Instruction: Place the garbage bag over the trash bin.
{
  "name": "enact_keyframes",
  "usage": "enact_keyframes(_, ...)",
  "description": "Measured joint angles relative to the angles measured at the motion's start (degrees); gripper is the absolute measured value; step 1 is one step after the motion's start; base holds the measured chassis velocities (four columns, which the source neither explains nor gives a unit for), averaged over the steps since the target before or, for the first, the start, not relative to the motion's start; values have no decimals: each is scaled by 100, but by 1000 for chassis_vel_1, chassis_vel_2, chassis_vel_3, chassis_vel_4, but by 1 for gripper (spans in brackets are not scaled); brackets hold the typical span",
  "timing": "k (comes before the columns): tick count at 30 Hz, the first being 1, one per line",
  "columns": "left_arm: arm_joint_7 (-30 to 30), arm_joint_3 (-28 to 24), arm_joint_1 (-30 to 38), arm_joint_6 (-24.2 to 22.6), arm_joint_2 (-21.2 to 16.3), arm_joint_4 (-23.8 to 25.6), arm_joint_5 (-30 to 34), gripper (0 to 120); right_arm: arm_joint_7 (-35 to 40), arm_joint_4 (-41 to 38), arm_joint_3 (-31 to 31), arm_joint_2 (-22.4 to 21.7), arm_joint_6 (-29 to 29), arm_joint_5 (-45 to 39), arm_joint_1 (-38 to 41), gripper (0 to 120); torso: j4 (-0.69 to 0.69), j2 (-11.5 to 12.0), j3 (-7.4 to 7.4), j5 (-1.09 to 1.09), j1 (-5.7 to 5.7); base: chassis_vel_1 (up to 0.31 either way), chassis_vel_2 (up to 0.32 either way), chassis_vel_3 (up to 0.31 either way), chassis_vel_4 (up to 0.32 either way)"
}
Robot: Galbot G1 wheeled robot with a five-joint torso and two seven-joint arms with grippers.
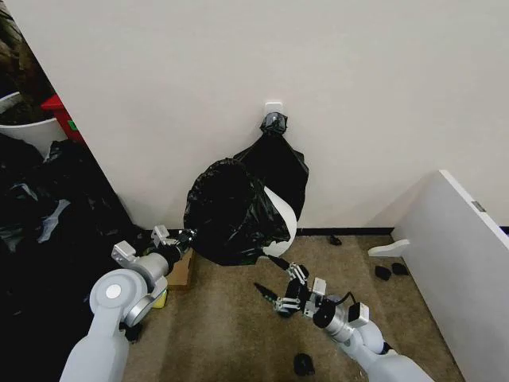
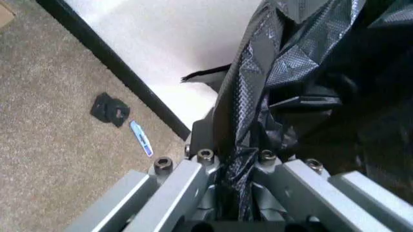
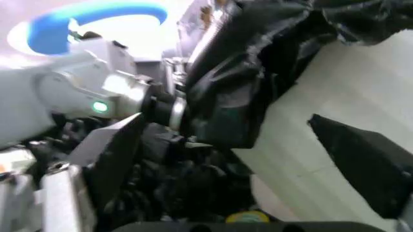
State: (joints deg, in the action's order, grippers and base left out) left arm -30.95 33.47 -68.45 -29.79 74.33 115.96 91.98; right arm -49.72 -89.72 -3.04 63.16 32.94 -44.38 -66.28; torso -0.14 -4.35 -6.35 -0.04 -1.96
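Garbage bag [image 1: 231, 211]: we see it draped over most of the trash bin [image 1: 282, 215], on the floor against the wall.
Left claw [image 1: 188, 238]: clamped on the bag's lower edge.
Right claw [image 1: 274, 280]: fingers spread, holding nothing, just below the bin.
Writing: we can read none.

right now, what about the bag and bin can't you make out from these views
- Trash bin: head view shows one white sliver; the garbage bag hides its rim.
- Left gripper: shut on the bag; the plastic hides how much is pinched.
- Right gripper: open, short of the bag.
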Motion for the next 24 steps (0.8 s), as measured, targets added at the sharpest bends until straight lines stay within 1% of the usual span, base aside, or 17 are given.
enact_keyframes(2,-1,-7,0,0,3,0,-4,1,121,-8,11,21,0,96,14,97,0,0,0,0,0,0,0,0,0)
enact_keyframes(4,-2,-26,4,0,11,0,-11,1,288,-2,39,77,-1,267,47,91,0,0,0,0,0,0,0,0,0)
enact_keyframes(6,-5,-36,16,0,15,4,-14,1,324,26,92,119,-10,339,61,81,0,0,0,0,0,0,0,0,0)
enact_keyframes(8,-5,-37,17,0,15,4,-14,1,323,28,97,123,-11,342,61,81,0,0,0,0,0,0,0,0,0)
enact_keyframes(9,-7,-41,21,0,14,5,-15,1,276,45,129,148,-20,344,64,72,0,0,0,0,0,0,0,0,0)
enact_keyframes(10,-7,-41,21,0,14,5,-15,1,276,45,129,148,-20,344,64,72,0,0,0,0,0,0,0,0,0)
enact_keyframes(14,-9,-37,14,0,4,5,-21,1,168,74,135,168,-76,302,102,50,-1,0,0,0,0,0,0,0,0)
enact_keyframes(15,-9,-37,14,0,4,5,-21,1,168,74,135,168,-76,302,102,50,-1,0,0,0,0,0,0,0,0)
enact_keyframes(16,-10,-37,11,0,5,5,-22,1,168,75,131,171,-86,290,110,48,0,0,0,0,0,0,0,0,0)
enact_keyframes(18,-10,-41,-1,0,14,8,-30,1,170,75,120,189,-109,275,123,36,0,0,0,0,0,0,0,0,0)
enact_keyframes(19,-10,-47,-5,0,17,8,-35,1,170,75,118,198,-114,273,126,32,0,0,0,0,0,0,0,0,0)
enact_keyframes(20,-10,-47,-5,0,17,8,-35,1,170,75,118,198,-114,273,126,32,0,0,0,0,0,0,0,0,0)
enact_keyframes(21,-10,-54,-7,0,22,9,-40,1,167,75,116,212,-118,262,127,26,0,0,0,0,0,0,0,0,0)
enact_keyframes(22,-10,-59,-7,0,25,9,-43,1,148,76,115,220,-121,255,127,22,0,0,0,0,0,0,0,0,0)
enact_keyframes(23,-10,-59,-7,0,25,9,-43,1,148,76,115,220,-121,255,127,22,0,0,0,0,0,0,0,0,0)
enact_keyframes(24,-10,-66,-7,0,30,9,-44,1,103,83,109,227,-124,250,127,18,0,0,0,0,0,0,0,0,0)
